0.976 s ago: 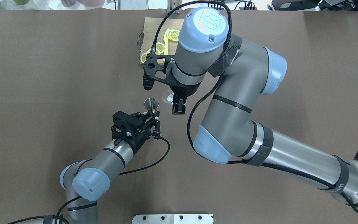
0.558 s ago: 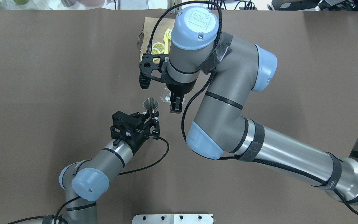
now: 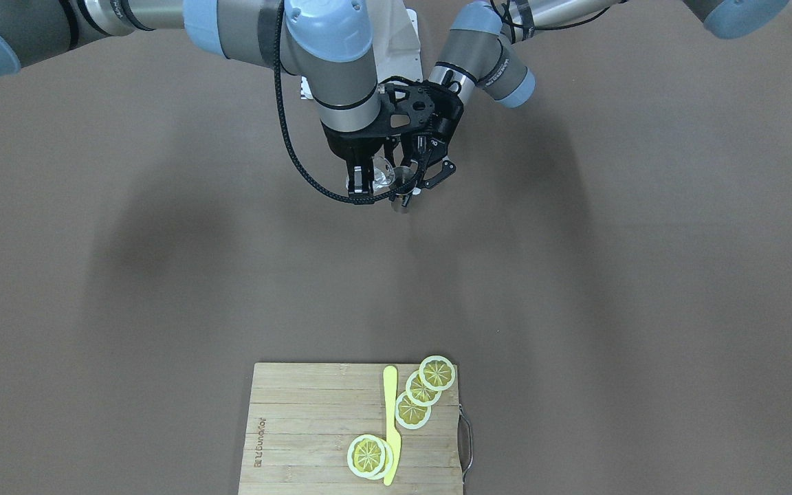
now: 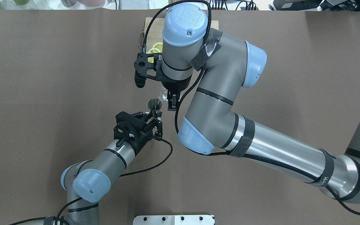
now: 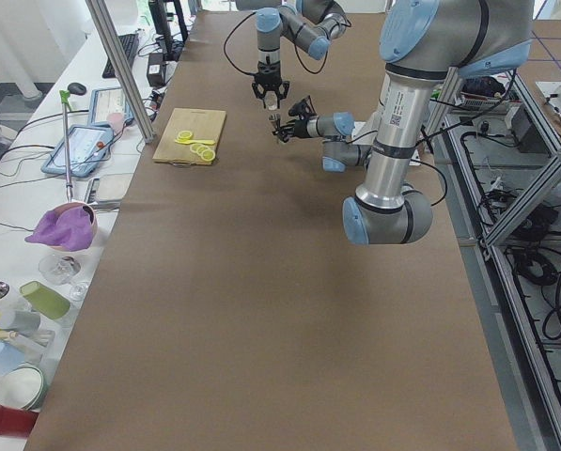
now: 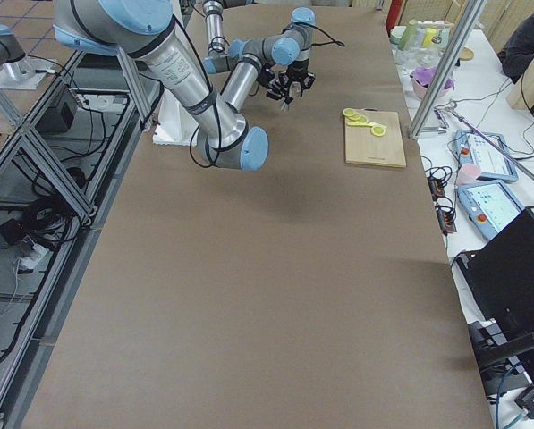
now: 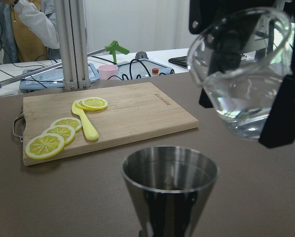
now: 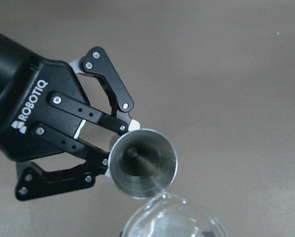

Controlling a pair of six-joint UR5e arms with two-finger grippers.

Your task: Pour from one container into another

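Left tool (image 4: 152, 117) clamps jigger (image 4: 154, 104); right tool (image 4: 169, 98) clamps glass (image 4: 162, 92) (tilted) just above, beside.

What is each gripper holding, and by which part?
Left gripper: the steel jigger, fingers on its lower part below the upper cup. Right gripper: the clear glass, clamped on its opposite sides.

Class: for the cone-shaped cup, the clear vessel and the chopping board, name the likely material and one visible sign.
Cone-shaped cup: probably polished steel, mirror-like grey sheen.
Clear vessel: glass or clear plastic, transparent and glossy.
Chopping board: matte wood, visible plank grain.
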